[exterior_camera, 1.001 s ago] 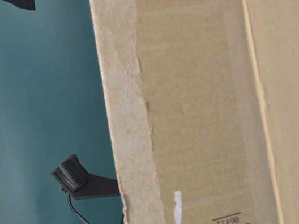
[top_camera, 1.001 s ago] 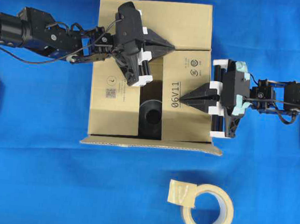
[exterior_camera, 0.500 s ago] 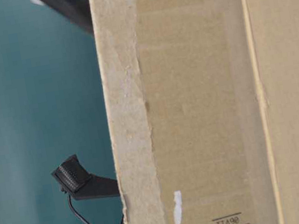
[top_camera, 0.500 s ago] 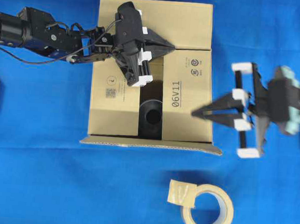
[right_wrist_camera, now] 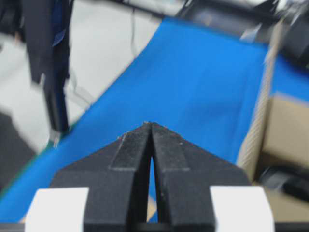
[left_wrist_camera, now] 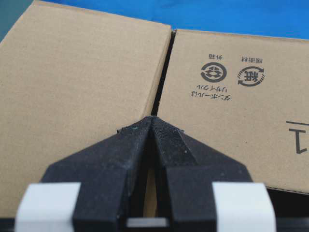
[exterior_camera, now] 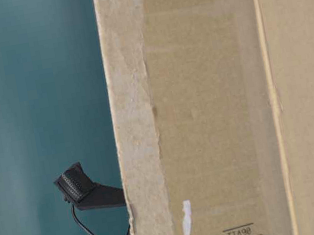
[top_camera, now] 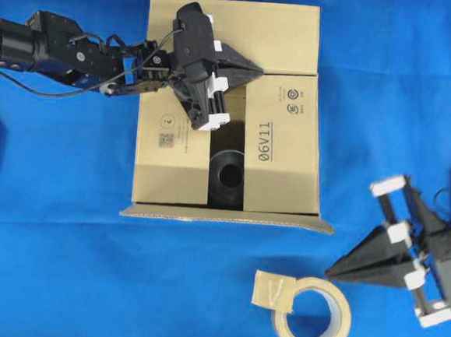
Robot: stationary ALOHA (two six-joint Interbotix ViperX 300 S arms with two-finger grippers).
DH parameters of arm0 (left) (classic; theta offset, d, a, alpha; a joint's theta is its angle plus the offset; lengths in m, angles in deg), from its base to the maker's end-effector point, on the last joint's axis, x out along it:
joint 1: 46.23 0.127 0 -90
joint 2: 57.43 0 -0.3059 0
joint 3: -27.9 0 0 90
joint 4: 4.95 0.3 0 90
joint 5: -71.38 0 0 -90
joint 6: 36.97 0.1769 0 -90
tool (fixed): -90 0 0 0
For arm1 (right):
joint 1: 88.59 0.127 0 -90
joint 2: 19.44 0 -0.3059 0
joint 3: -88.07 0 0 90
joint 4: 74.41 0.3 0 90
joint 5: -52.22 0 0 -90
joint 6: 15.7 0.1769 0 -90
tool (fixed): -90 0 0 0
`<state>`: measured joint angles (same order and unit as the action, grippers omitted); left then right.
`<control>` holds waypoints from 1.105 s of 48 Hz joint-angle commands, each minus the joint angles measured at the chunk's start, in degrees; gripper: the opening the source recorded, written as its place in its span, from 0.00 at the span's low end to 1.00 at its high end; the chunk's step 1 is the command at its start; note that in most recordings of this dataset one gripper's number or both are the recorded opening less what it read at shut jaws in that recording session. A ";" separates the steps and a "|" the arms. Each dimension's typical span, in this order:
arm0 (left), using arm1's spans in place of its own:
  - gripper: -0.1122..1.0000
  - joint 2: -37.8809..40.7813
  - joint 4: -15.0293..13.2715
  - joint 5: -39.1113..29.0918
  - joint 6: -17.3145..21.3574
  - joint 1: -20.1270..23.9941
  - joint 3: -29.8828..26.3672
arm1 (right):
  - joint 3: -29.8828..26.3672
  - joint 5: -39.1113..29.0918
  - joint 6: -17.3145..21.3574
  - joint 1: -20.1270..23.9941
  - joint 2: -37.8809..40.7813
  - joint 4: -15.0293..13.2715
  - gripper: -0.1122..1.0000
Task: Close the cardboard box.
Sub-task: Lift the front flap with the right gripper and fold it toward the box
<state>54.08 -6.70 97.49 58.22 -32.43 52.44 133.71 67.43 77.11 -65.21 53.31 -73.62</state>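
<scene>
On cardboard box (top_camera: 281, 153) three flaps down, gap open; you fold last flap. Left gripper (top_camera: 256, 72), right gripper (top_camera: 333, 271): jaws together, empty.

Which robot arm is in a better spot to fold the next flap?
Probably the right: the left gripper is holding flaps down on the cardboard box, by the gap. The right gripper is off the box, near the tape roll.

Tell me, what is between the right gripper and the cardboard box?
Only bare blue cloth, as the overhead view shows. The right gripper hangs off to the side of the cardboard box, near the tape roll.
</scene>
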 commanded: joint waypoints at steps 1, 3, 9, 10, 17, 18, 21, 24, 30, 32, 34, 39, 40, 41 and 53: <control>0.10 -0.53 -0.09 0.09 -0.18 -0.44 -0.35 | -0.09 1.93 0.00 0.44 2.46 0.00 0.10; 0.10 -0.53 0.00 0.09 -0.09 -0.62 -0.35 | -0.09 2.81 0.09 0.44 3.87 0.00 0.10; 0.10 -0.53 -0.09 0.00 -0.18 -0.79 -0.35 | -0.53 3.96 0.09 0.44 6.77 0.00 0.10; 0.10 -0.53 0.00 -0.09 -0.18 -0.70 -0.35 | -0.62 3.96 0.18 0.44 6.94 0.09 0.10; 0.10 -0.62 -0.09 -0.18 -0.18 -0.79 -0.26 | -0.79 4.22 -0.26 -0.09 6.86 -0.09 0.10; 0.10 -0.53 -0.09 -0.18 -0.18 -0.79 -0.26 | -0.79 4.13 -0.26 -0.26 6.77 -0.09 0.10; 0.10 -0.53 0.00 -0.26 -0.26 -0.70 -0.35 | -0.70 4.13 -0.26 -1.32 6.24 -0.09 0.10; 0.10 -0.62 0.00 -0.26 -0.35 -0.70 -0.35 | -0.53 4.13 -0.26 -2.99 5.27 -0.09 0.10; 0.10 -0.62 -0.09 -0.26 -0.53 -0.79 -0.26 | 0.00 3.87 -0.26 -6.33 3.16 0.00 0.10; 0.10 -0.62 0.00 -0.26 -0.53 -0.88 -0.26 | 0.35 3.78 -0.26 -7.73 2.55 -0.09 0.10; 0.10 -0.62 -0.09 -0.26 -0.53 -0.97 -0.26 | 0.70 3.52 -0.26 -9.14 2.02 0.00 0.10; 0.10 -0.62 0.00 -0.26 -0.53 -1.14 -0.26 | 1.14 2.11 -0.18 -13.36 0.97 0.09 0.10; 0.10 -0.53 -0.09 -0.26 -0.53 -1.14 -0.26 | 1.14 1.76 -0.18 -14.06 0.88 0.09 0.10; 0.10 -0.62 -0.09 -0.26 -0.53 -1.14 -0.26 | 1.23 1.49 -0.18 -14.77 0.88 0.09 0.10; 0.10 -0.62 0.00 -0.26 -0.53 -1.58 -0.26 | 1.49 -0.97 0.18 -20.39 3.16 0.18 0.10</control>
<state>54.08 -6.79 97.05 57.78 -33.48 52.53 135.55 66.55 77.11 -84.63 55.59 -73.62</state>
